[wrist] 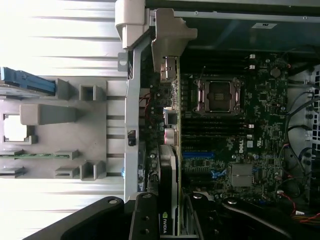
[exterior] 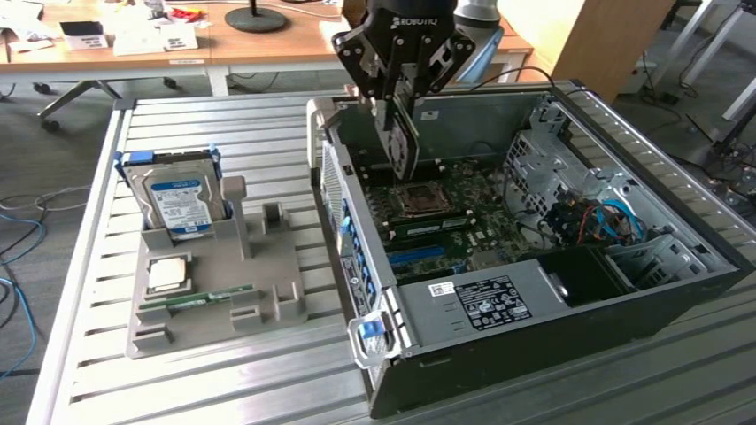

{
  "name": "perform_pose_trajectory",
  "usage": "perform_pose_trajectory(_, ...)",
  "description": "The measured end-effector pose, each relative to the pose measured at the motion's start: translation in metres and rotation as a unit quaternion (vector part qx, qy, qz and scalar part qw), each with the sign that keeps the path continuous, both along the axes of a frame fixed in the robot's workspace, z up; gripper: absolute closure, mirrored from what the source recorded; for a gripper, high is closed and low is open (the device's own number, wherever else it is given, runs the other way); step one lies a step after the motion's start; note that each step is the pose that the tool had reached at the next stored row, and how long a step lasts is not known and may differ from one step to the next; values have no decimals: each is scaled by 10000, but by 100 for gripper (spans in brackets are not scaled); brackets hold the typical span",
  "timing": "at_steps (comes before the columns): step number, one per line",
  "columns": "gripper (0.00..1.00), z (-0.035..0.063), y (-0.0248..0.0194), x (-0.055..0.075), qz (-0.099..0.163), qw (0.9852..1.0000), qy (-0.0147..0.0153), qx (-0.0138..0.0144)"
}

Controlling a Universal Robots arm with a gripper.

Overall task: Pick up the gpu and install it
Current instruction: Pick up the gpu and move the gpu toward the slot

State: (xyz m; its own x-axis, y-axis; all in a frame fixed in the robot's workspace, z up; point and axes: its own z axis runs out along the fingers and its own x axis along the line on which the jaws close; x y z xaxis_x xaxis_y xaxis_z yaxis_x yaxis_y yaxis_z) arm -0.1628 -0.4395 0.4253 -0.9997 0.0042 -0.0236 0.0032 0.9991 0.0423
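Exterior view: gripper (exterior: 397, 96) part-closed, pinching gpu (exterior: 405, 146) by its upper edge. Card hangs upright above motherboard (exterior: 455, 208) inside open case (exterior: 661, 292), near its rear wall. Judgement: card needs holding plumb, its edge square to the slot.

Open computer case (exterior: 567, 354) beside a grey holder (exterior: 278, 266) with hard drive (exterior: 177, 202) and memory stick (exterior: 195, 299)

Black two-finger gripper (exterior: 402, 106) sits at 12 o'clock in the exterior view, pointing down toward 6 o'clock. Grey arm wrist (exterior: 479, 11) at its 1 o'clock. Fingers (wrist: 144, 220) clamped on thin dark gpu (exterior: 405, 142), held vertical.
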Motion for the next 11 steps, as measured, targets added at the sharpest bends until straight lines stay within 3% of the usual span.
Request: perform_pose_trajectory(11, 73, 0, 0, 123, 0, 10000, 0, 0)
